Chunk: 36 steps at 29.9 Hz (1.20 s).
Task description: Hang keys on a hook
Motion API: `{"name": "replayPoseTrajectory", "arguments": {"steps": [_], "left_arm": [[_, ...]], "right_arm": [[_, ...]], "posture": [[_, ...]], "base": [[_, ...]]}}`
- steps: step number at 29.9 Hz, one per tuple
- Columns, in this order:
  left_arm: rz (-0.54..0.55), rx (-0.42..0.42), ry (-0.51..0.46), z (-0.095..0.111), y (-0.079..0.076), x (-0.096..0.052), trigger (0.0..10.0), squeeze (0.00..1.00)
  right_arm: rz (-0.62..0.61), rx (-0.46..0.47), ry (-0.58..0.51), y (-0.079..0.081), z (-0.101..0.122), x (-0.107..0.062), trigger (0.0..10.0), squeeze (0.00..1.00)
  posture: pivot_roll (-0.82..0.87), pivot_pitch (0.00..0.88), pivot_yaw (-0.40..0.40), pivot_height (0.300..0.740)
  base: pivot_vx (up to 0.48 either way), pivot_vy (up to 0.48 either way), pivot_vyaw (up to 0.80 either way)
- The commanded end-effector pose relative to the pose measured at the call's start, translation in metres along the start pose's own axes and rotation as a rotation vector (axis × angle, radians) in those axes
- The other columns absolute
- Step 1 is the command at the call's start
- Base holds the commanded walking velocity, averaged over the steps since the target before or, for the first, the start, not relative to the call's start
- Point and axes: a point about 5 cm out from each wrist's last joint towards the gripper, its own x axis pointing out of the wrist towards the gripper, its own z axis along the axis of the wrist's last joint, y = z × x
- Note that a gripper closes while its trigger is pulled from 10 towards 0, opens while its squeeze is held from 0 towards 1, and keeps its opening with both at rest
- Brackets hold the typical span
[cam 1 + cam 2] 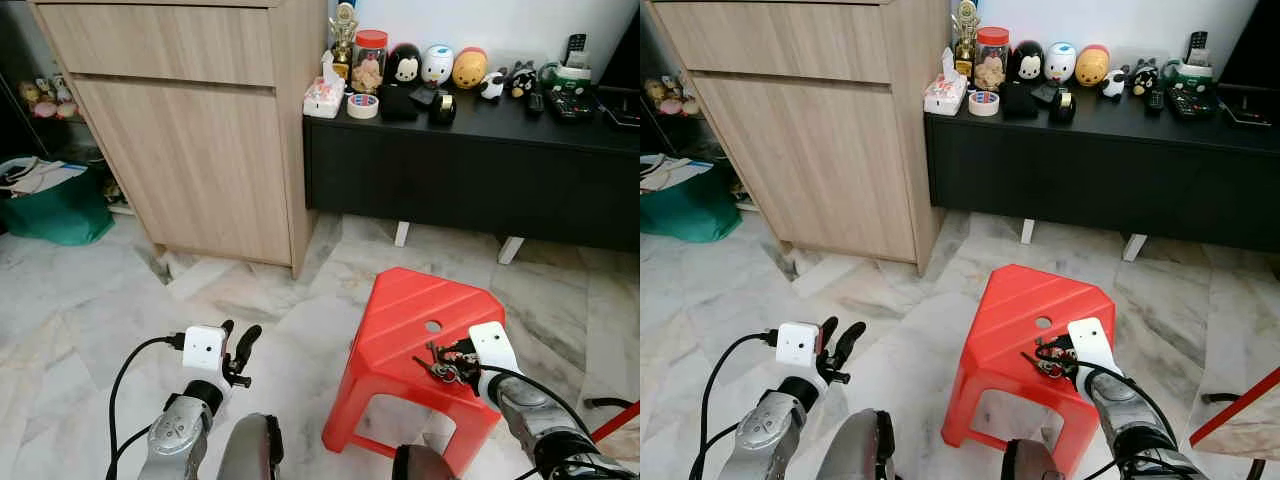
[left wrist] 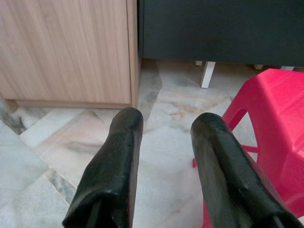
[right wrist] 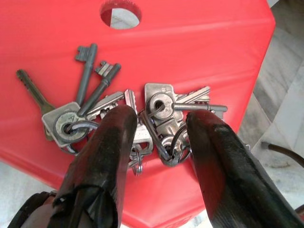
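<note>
A bunch of grey metal keys on linked rings (image 3: pixel 137 118) lies on the seat of a red plastic stool (image 1: pixel 400 310), near the seat edge closest to the robot and a little below the round hole (image 3: pixel 120 10) in the seat. The right gripper (image 3: pixel 156 130) is lowered over this bunch, and its jaws are released: one black finger (image 3: pixel 107 142) stands on one side of the ring cluster and the other on the opposite side, with the rings and several keys between them. I cannot tell if the fingertips already touch the metal. Some long keys spread out from the rings toward the hole. The left gripper (image 1: pixel 238 352) hovers above the pale marble floor (image 1: pixel 90 310), well apart from the stool, and its jaws are also released with nothing between them. In the left wrist view its fingers (image 2: pixel 114 161) point toward the gap between a light wooden cabinet (image 1: pixel 200 130) and a low black sideboard (image 1: pixel 470 170). On the black tabletop stand a row of small toy figures (image 1: pixel 440 65), a jar with a red lid (image 1: pixel 370 60), a roll of tape (image 1: pixel 362 105) and a golden trophy (image 1: pixel 344 35). A green bag (image 1: pixel 55 210) sits on the floor at the far left side of the cabinet.
</note>
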Motion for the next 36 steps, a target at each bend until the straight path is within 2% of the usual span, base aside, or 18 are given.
{"name": "replayPoseTrajectory", "arguments": {"steps": [1, 12, 13, 14, 15, 16, 18, 19, 20, 21, 36], "left_arm": [[0.003, 0.009, 0.022, -0.004, 0.0014, -0.0022, 10.0, 0.0], [0.005, 0.007, 0.024, -0.0049, 0.0005, -0.0017, 10.0, 0.0], [0.005, 0.007, 0.025, -0.005, 0.0006, -0.0018, 10.0, 0.0], [0.006, 0.006, 0.026, -0.0054, 0.0007, -0.0019, 10.0, 0.0], [0.007, 0.006, 0.028, -0.0058, 0.0009, -0.002, 10.0, 0.0], [0.008, 0.005, 0.028, -0.006, 0.001, -0.0022, 10.0, 0.0], [0.01, 0.005, 0.029, -0.0062, 0.001, -0.0026, 10.0, 0.0], [0.01, 0.005, 0.029, -0.0062, 0.001, -0.0028, 10.0, 0.0], [0.011, 0.005, 0.029, -0.0062, 0.0011, -0.0029, 10.0, 0.0], [0.012, 0.005, 0.029, -0.0063, 0.0012, -0.003, 10.0, 0.0], [0.023, 0.005, 0.03, -0.0066, 0.0023, -0.004, 10.0, 0.0]], "right_arm": [[0.003, -0.008, 0.016, -0.0002, -0.001, 0.0001, 10.0, 0.0], [-0.001, 0.0, 0.031, -0.0013, -0.0041, 0.0, 10.0, 0.0], [-0.003, 0.002, 0.032, -0.0013, -0.0042, 0.0, 6.7, 0.0], [-0.003, 0.002, 0.033, -0.0013, -0.0045, 0.0, 2.5, 0.0], [-0.001, -0.001, 0.036, -0.0008, -0.005, 0.0, 0.9, 0.0], [0.002, -0.004, 0.038, -0.0004, -0.0055, 0.0, 0.7, 0.0], [0.005, -0.006, 0.046, 0.0005, -0.0072, 0.0, 0.7, 0.0], [0.004, -0.007, 0.049, 0.0006, -0.0078, 0.0, 1.4, 0.0], [0.003, -0.008, 0.051, 0.0007, -0.0081, 0.0, 1.4, 0.0], [0.002, -0.015, 0.055, 0.0013, -0.0091, 0.0, 10.0, 0.0], [-0.01, -0.002, 0.04, 0.0036, -0.0087, 0.0005, 10.0, 0.0]], "posture": [[0.06, 0.045, -0.013, 0.602], [0.06, 0.04, -0.013, 0.602], [0.06, 0.04, -0.013, 0.602], [0.06, 0.04, -0.013, 0.602], [0.06, 0.04, -0.013, 0.602], [0.06, 0.046, -0.016, 0.602], [0.06, 0.048, -0.016, 0.602], [0.06, 0.048, -0.016, 0.602], [0.06, 0.05, -0.017, 0.602], [0.06, 0.05, -0.017, 0.602], [0.07, 0.054, -0.014, 0.602]], "base": [[0.0, 0.0, 0.0], [0.0, 0.0, 0.0], [0.0, 0.0, 0.0], [0.0, 0.0, 0.0], [0.0, 0.0, 0.0], [0.0, 0.0, 0.0], [0.0, 0.0, 0.0], [0.0, 0.0, 0.0], [0.0, 0.0, 0.0], [0.0, 0.0, 0.0], [0.0, 0.0, 0.0]]}}
